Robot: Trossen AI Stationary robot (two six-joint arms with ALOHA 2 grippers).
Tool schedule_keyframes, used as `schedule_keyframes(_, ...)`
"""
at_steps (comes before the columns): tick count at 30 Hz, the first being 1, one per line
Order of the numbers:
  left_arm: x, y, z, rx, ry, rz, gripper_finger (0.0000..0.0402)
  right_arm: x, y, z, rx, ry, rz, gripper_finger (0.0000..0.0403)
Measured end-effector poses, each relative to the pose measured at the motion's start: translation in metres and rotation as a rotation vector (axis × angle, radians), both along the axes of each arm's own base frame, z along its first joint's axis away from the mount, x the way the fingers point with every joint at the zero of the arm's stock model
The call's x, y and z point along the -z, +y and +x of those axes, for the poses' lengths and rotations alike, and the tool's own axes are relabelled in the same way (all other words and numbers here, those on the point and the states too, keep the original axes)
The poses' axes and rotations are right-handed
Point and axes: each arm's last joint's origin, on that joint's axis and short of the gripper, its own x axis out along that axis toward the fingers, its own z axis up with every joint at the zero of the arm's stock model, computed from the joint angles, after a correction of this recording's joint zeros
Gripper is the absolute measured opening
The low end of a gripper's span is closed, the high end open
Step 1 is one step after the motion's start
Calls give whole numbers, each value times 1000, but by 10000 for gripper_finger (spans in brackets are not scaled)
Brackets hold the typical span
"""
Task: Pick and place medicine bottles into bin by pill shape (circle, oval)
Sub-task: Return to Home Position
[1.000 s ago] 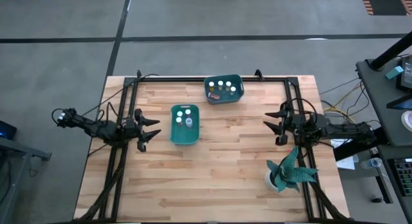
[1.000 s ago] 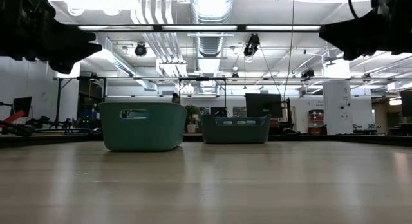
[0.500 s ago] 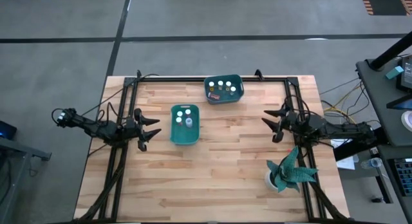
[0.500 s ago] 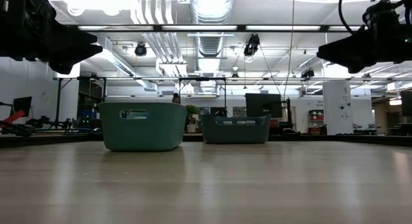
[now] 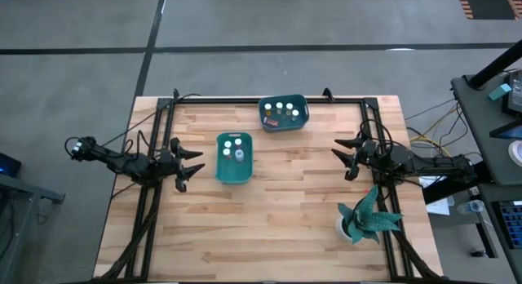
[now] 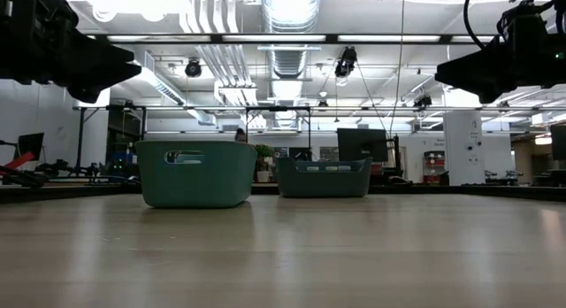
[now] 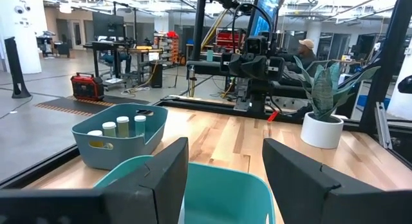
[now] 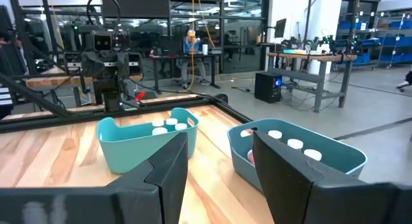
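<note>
Two teal bins stand on the wooden table. The near one (image 5: 234,157) holds a few white-capped medicine bottles (image 5: 237,142); the far one (image 5: 284,112) holds several more bottles (image 5: 285,109). The bins also show in the low view (image 6: 195,173) and in both wrist views (image 7: 119,141), (image 8: 142,143). My left gripper (image 5: 194,163) is open and empty, hovering just left of the near bin. My right gripper (image 5: 342,159) is open and empty, hovering over the table's right side.
A teal-leaved plant in a white pot (image 5: 363,219) stands at the table's near right corner. Black frame rails (image 5: 269,100) run along the table's far, left and right edges. Bare wood lies between the bins and the near edge.
My right gripper has moved a little toward the table's left edge and slightly toward the far edge, still open. The left arm and the bins have kept still.
</note>
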Motion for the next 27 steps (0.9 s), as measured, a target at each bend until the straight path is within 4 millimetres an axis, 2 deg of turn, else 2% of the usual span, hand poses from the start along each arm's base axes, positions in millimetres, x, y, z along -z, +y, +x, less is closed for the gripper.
schedule_keyframes(27, 2, 0, 1, 0, 18, 7, 184, 0, 0, 0, 0, 2, -1, 164)
